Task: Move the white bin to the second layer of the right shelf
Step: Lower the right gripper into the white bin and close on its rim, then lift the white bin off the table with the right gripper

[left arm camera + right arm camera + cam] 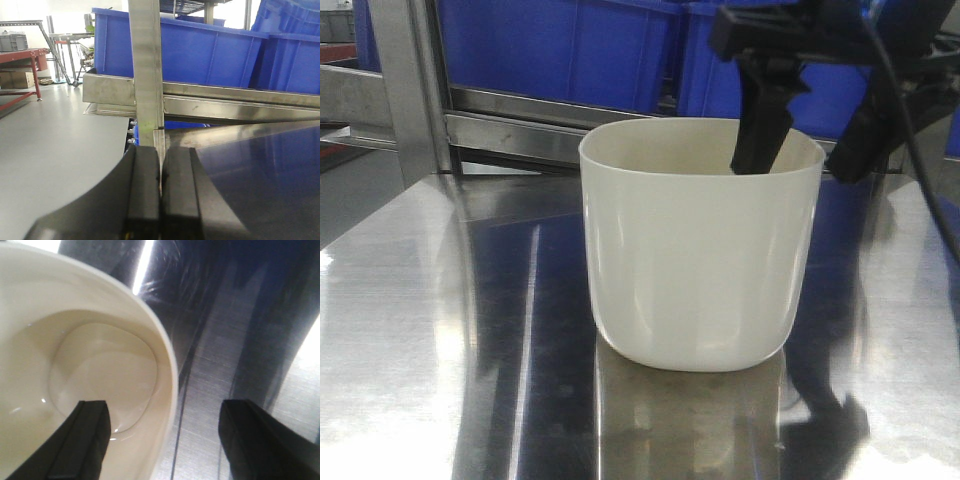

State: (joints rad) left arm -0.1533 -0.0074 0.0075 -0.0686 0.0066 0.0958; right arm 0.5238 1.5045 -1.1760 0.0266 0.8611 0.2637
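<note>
The white bin stands upright on the mirror-like steel table. My right gripper is open and straddles the bin's right rim. One finger hangs inside the bin, the other is outside. In the right wrist view the bin's wall runs between the gripper's fingers, touching neither. My left gripper is shut and empty, pointing at a steel rack post. Some of the rack's roller tracks show at the top of the left wrist view.
Behind the bin runs a steel rack rail carrying blue crates, also in the left wrist view. A steel upright stands at the table's back left. Grey floor and a red frame lie left.
</note>
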